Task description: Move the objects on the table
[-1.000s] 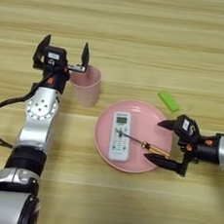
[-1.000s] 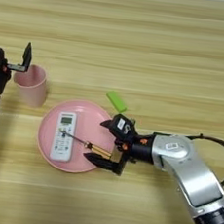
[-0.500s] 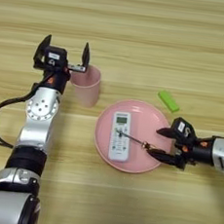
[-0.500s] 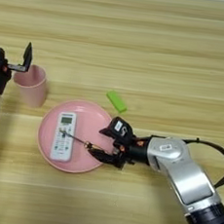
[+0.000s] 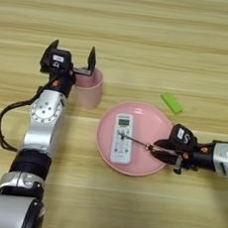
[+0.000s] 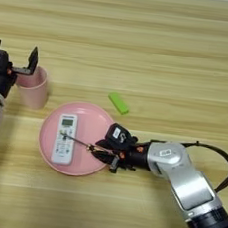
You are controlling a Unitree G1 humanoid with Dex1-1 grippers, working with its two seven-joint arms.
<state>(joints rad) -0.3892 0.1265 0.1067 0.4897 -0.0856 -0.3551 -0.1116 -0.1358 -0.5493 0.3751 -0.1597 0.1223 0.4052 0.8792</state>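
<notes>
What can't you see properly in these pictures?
- Screwdriver handle: both views, covered by the right gripper closed around it.
- Inside of the pink cup: both views, the open left gripper sits at its rim, and the angle hides the bottom.
- Remote screen and buttons: too small to read.
- Left gripper's far finger: cut off by the right eye view's left edge.

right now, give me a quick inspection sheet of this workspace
surface: wooden table, plank lines.
job's things: pink cup upright; white remote on the pink plate; screwdriver tip over the remote.
clutter: green block beside the plate.
grippers: left pincer open at the cup's rim; right pincer shut on the screwdriver's handle.
cables: black cable along the right arm; another by the left arm.
surroundings: nothing seen.
</notes>
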